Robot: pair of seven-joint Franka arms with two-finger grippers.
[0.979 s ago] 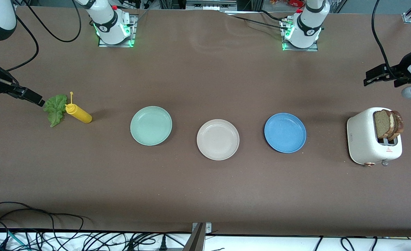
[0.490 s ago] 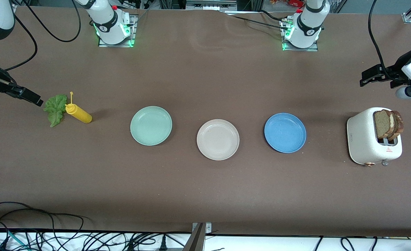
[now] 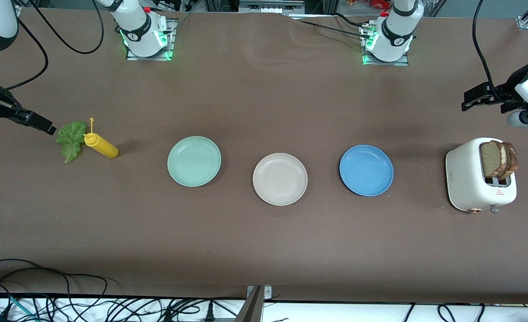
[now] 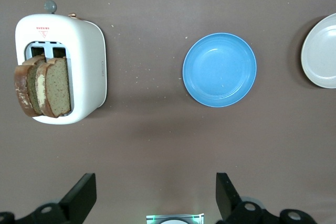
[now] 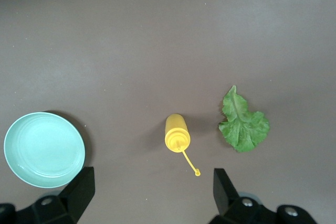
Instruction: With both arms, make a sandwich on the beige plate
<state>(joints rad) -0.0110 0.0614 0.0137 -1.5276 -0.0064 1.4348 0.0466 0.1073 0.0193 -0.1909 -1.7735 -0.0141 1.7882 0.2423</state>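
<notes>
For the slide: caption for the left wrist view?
Open left gripper over bare table, looking down on the toaster holding two bread slices, and blue plate.

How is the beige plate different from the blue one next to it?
The beige plate is pale off-white; the blue plate is bright blue. The beige plate sits mid-row, between the blue plate and a green plate; the blue plate lies toward the toaster. Both are round, shallow, empty and similar in size.

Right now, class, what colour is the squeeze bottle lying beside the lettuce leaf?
Yellow. The squeeze bottle shows best in the right wrist view, beside the green lettuce leaf.
</notes>
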